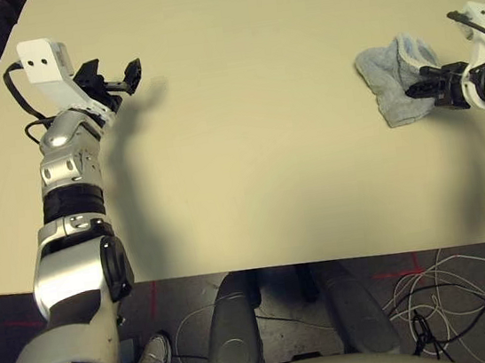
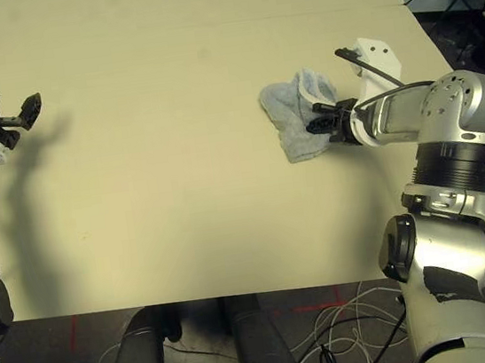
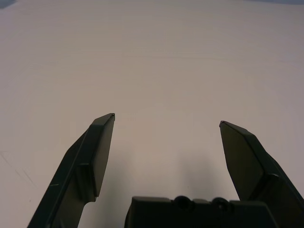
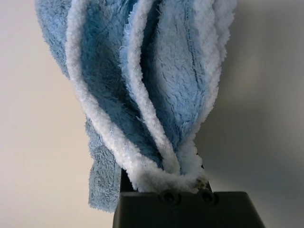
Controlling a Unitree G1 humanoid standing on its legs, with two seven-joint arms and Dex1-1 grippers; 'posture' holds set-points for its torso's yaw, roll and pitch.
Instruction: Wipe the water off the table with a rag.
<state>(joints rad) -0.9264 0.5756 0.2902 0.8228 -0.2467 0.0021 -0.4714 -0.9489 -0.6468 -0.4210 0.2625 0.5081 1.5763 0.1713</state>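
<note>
While right claw (image 2: 323,123) pinches rag (image 2: 292,112), table (image 2: 176,154) lies bare leftward.

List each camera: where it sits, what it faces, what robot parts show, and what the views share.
Left eye, head, down at table: both silver forearms.
Right eye, beside it: same scene.
Left wrist: along the open left gripper at bare tabletop.
Right wrist: along the right gripper, shut on the rag.
Shared: the rag shows in both eyes and right wrist.

Rag (image 2: 299,113) bunched on the table (image 1: 249,163), right of centre, pinched in the right gripper (image 2: 320,124) reaching in from the right. Left gripper (image 1: 115,80) far across at the left side, over bare tabletop, well apart from the rag.
</note>
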